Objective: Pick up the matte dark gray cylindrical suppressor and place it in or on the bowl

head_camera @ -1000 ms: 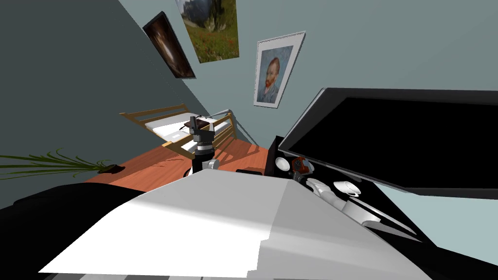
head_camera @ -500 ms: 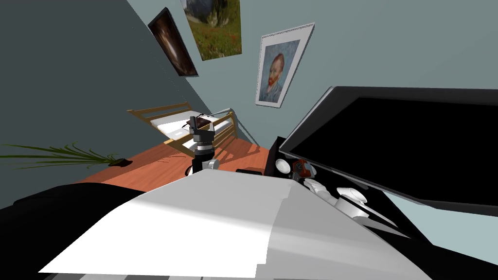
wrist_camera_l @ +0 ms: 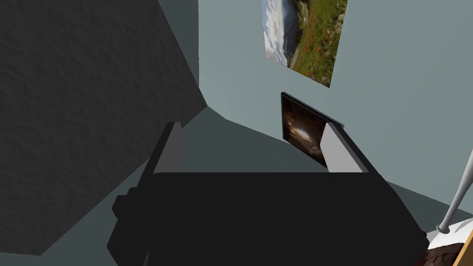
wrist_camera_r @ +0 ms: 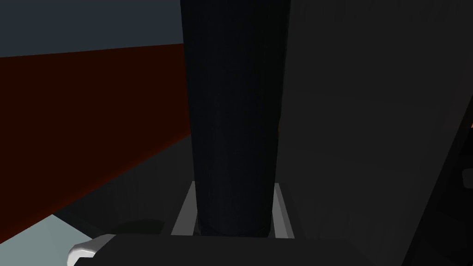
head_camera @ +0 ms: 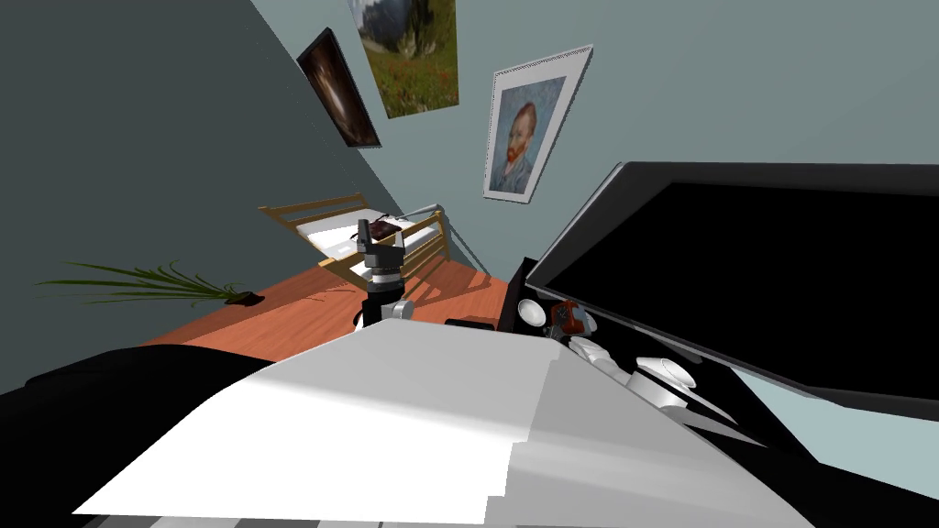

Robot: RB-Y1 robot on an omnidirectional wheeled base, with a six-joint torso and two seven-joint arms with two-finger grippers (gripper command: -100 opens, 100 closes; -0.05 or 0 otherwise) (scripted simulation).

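1. The suppressor [wrist_camera_r: 233, 92] stands lengthwise along the right gripper [wrist_camera_r: 233, 184]. Its long axis runs with the fingers, and it points straight away from the gripper's body.
2. It is a plain round tube of very dark, matte grey, even in width along its length. No markings can be made out, and its far end is cut off by the frame.
3. The right gripper is closed on the suppressor near its end, with both fingers [wrist_camera_r: 184, 212] pressed flat against its sides.
4. Held this way, the suppressor is clear of the red-brown floor [wrist_camera_r: 69, 115], with a flat dark surface behind it.
5. In the head view the right arm [head_camera: 601, 356] reaches to the black stand [head_camera: 512, 289] under the TV [head_camera: 779, 266].
6. The white bowl [head_camera: 530, 312] sits on that stand, just beside a small red-orange thing [head_camera: 570, 316].
7. The left gripper [wrist_camera_l: 254, 138] is raised over the floor, its fingers spread wide and holding nothing.
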